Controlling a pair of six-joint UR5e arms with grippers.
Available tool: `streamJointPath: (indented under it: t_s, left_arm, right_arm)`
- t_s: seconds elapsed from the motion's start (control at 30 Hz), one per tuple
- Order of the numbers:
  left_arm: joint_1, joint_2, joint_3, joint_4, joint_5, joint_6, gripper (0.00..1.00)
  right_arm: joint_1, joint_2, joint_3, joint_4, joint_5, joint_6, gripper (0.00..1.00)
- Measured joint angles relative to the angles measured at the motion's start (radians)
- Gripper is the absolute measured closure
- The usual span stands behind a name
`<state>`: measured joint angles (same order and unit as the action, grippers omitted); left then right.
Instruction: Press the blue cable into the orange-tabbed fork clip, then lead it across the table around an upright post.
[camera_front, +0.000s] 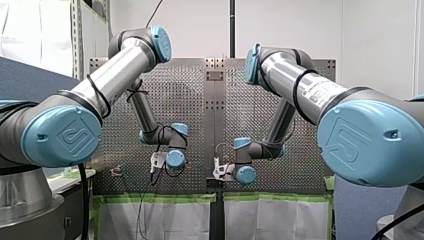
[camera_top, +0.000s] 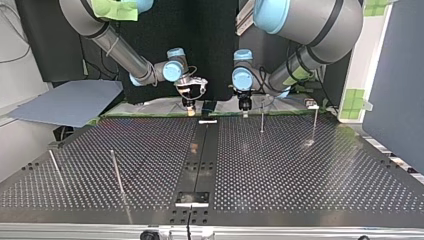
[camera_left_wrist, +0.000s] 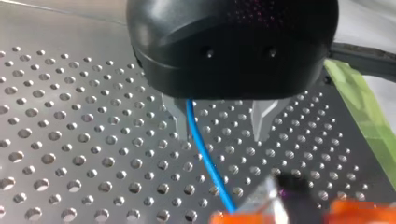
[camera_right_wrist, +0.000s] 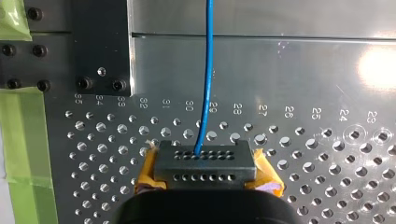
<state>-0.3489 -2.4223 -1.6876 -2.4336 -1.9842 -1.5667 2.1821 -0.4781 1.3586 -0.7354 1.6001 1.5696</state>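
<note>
— Hazards, entry one?
— Judged likeliest: thin blue cable (camera_right_wrist: 208, 84) sliding sideways out of my left gripper (camera_left_wrist: 222, 136), metal fingers parted, merely brushing one of them. Cause: no pinch there. Also possible: springing off a slim upright metal post (camera_top: 262, 119) if led slack, or missing the clip through poor aim.
— Hold at the other end?
— My right gripper (camera_right_wrist: 204, 164), orange-yellow pads, apparently clamped on the cable, just beside the arms' end of the dark centre strip (camera_top: 202, 150) of the grey perforated metal table (camera_top: 300, 170). Left gripper across that strip, same end. Posts on both sides of the strip.
— Cable, look and place?
— Smooth, even blue, gently bowed, probably springy. Running from the right pads out over the table near the strip's arms' end, then between the left fingers.
— Clip?
— Orange-tabbed fork clip: partly in view, blurred, at the bottom edge of my left wrist view.
</note>
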Motion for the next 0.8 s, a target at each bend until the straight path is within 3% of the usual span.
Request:
streamJointPath:
  t_s: [0.2, 0.4, 0.47, 0.5, 0.57, 0.6, 0.67, 0.8]
  left_arm:
    - [0.005, 0.002, 0.003, 0.001, 0.001, 0.0, 0.35]
    - [0.005, 0.016, 0.004, 0.003, 0.007, 0.005, 0.45]
    - [0.005, 0.018, 0.005, 0.003, 0.007, 0.006, 0.6]
    - [0.005, 0.019, 0.005, 0.003, 0.006, 0.006, 0.6]
    - [0.005, 0.019, 0.005, 0.003, 0.005, 0.006, 0.84]
    - [0.004, 0.019, 0.005, 0.003, 0.004, 0.007, 0.84]
    - [0.003, 0.019, 0.005, 0.002, 0.004, 0.007, 1.0]
    - [0.002, 0.02, 0.005, -0.001, 0.002, 0.007, 1.0]
  right_arm:
    - [0.0, 0.001, 0.0, -0.001, 0.0, 0.0, 1.0]
    - [-0.002, 0.003, 0.0, -0.001, 0.0, 0.0, 1.0]
    - [-0.002, 0.003, 0.0, -0.001, 0.0, 0.0, 1.0]
    - [-0.002, 0.003, 0.0, -0.001, 0.0, 0.0, 1.0]
    - [-0.003, 0.004, 0.0, -0.001, 0.0, 0.0, 1.0]
    - [-0.003, 0.004, 0.0, -0.001, 0.0, 0.0, 1.0]
    - [-0.003, 0.004, 0.0, -0.001, 0.0, 0.0, 1.0]
    - [-0.003, 0.005, 0.0, 0.0, 0.0, 0.0, 1.0]
